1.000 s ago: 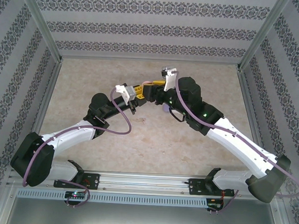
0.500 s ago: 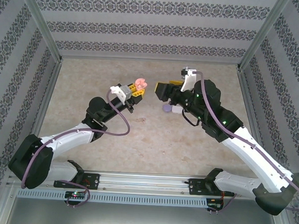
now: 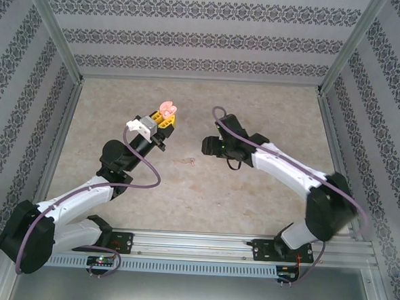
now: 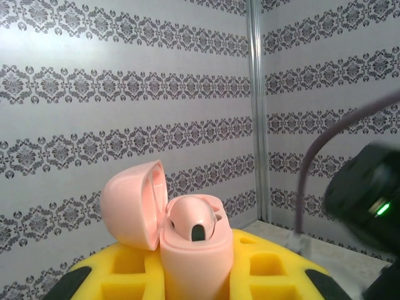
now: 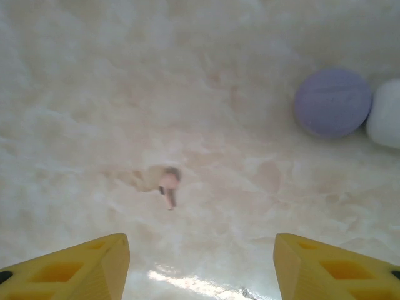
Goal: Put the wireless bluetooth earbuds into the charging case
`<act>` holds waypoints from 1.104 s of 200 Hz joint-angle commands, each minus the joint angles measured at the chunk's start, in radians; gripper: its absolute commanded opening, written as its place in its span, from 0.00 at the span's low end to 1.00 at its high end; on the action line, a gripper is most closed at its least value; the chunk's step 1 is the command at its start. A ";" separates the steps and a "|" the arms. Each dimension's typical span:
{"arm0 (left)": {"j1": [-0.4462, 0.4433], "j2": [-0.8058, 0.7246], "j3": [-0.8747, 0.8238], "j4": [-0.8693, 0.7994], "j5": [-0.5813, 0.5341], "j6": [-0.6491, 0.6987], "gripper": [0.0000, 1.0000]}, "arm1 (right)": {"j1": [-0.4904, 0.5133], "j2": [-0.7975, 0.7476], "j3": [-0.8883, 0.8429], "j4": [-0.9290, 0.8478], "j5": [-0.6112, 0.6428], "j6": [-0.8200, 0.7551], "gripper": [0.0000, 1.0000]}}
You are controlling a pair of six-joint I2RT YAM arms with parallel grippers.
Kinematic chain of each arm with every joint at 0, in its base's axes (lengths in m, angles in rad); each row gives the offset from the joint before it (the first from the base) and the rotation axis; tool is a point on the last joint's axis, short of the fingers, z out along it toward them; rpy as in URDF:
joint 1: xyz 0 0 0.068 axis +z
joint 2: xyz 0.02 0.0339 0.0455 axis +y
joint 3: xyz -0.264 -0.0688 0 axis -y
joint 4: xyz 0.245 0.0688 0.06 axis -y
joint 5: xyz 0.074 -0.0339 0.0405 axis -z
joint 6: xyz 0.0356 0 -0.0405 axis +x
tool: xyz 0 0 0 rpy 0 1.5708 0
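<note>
My left gripper [image 3: 162, 120] is shut on an open pink charging case [image 3: 167, 109], held up above the table's middle left. In the left wrist view the case [image 4: 197, 256] stands upright between the yellow fingers [image 4: 119, 269]. Its lid [image 4: 133, 203] is tipped back to the left, and one pinkish earbud [image 4: 194, 219] sits inside. A second pinkish earbud [image 5: 168, 184] lies loose on the table [image 3: 192, 162]. My right gripper [image 5: 200, 269] hangs open above the table just short of it, nothing between its fingers. From above, the right gripper [image 3: 210, 145] is right of that earbud.
A closed purple case [image 5: 333, 102] and a white case [image 5: 385, 114] lie side by side on the marble-look tabletop [image 5: 94, 94], beyond the right gripper. Patterned walls and metal posts [image 3: 64, 53] enclose the table on three sides.
The two grippers, together at the centre a second ago, have parted. The left carried the pink case left; the right arm swung away, folded down and now points at the loose earbud.
</note>
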 commanded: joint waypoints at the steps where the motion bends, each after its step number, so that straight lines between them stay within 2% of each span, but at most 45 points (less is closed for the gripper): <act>1: 0.015 -0.043 -0.022 0.040 -0.034 -0.017 0.00 | 0.030 0.124 0.092 -0.052 -0.015 0.008 0.60; 27: 0.019 -0.070 -0.035 0.033 -0.048 -0.018 0.00 | 0.063 0.267 0.194 -0.108 0.015 -0.007 0.55; 87: 0.023 -0.105 -0.049 0.032 -0.054 -0.012 0.00 | 0.114 0.449 0.375 -0.202 0.067 -0.019 0.49; 221: 0.039 -0.137 -0.069 0.033 -0.055 -0.012 0.00 | 0.142 0.613 0.531 -0.298 0.134 -0.039 0.39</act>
